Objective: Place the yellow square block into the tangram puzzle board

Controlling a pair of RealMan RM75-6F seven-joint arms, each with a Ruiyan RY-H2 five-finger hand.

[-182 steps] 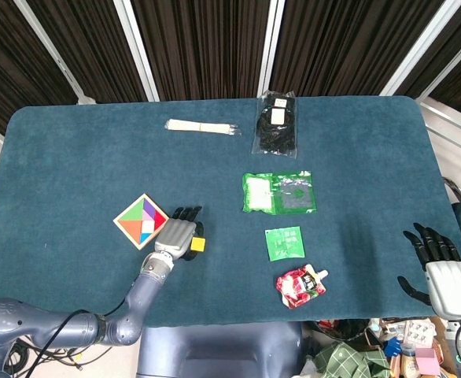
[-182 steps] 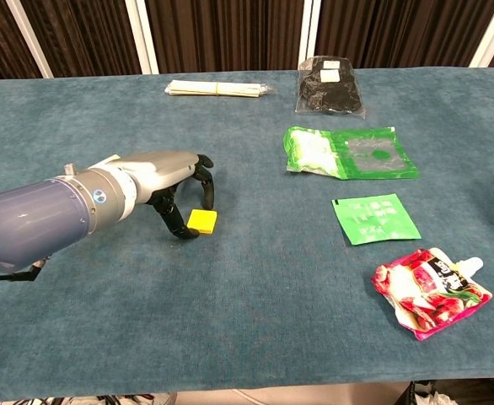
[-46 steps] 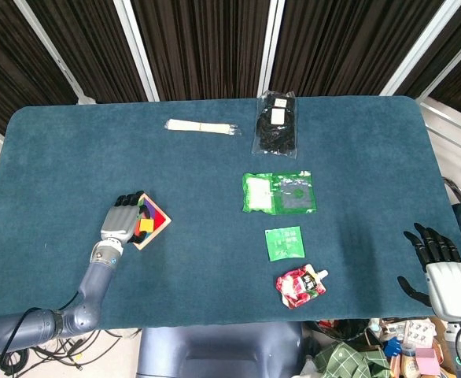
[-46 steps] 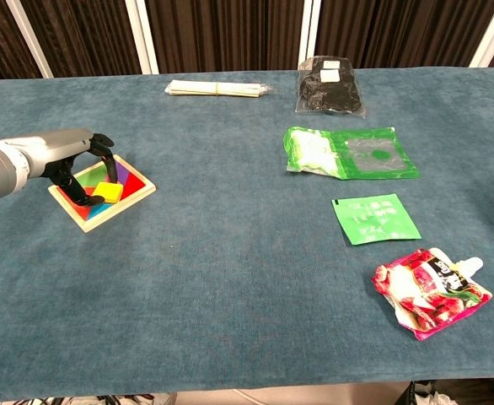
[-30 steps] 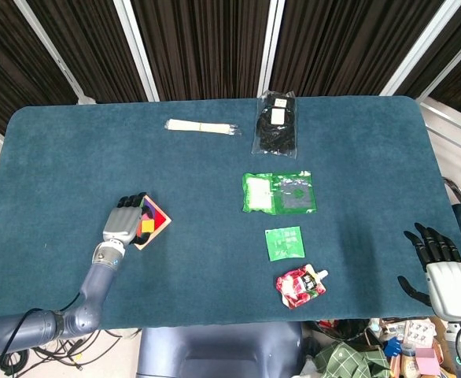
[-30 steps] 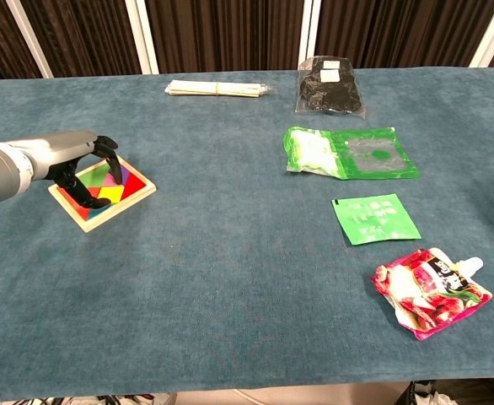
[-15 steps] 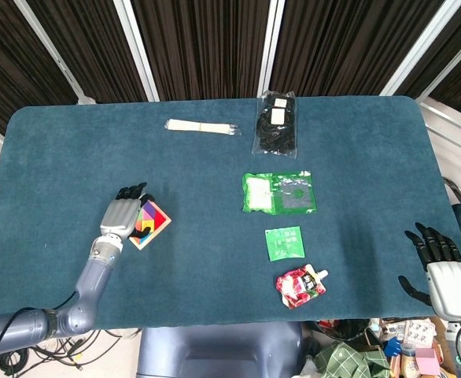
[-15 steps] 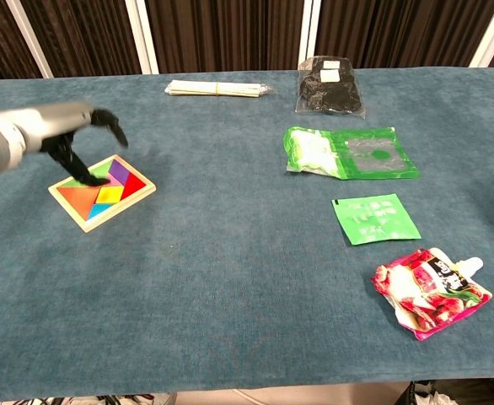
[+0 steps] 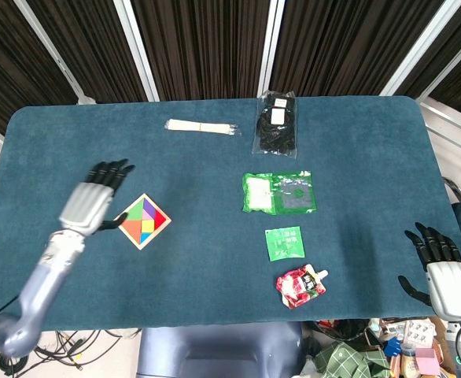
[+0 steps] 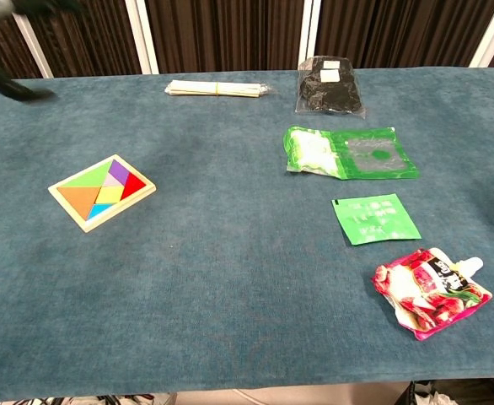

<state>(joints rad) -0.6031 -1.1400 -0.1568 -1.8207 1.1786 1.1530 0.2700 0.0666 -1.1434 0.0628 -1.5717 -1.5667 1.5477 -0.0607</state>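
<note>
- Now, yellow square block (image 10: 108, 195) sits seated in the tangram puzzle board (image 10: 101, 191), flush among the coloured pieces; the board lies flat on the counter (image 9: 215, 260), toward its left part.
- Left hand (image 9: 91, 202) is raised above the counter, just left of the board and clear of it, fingers spread apart, holding nothing. In the chest view only a dark blurred streak shows at the top left corner.
- Right hand (image 9: 441, 268) is at the counter's right edge, well apart from everything, fingers spread, empty.
- Bundle of pale sticks (image 10: 218, 88) lies at the far side of the counter; black packet (image 10: 330, 87) is to its right.
- Green-and-white pouch (image 10: 349, 152) lies mid-right; small green sachet (image 10: 374, 218) lies nearer than it.
- Red drink pouch (image 10: 431, 291) with a white spout is nearest the front edge, just nearer than the sachet.
</note>
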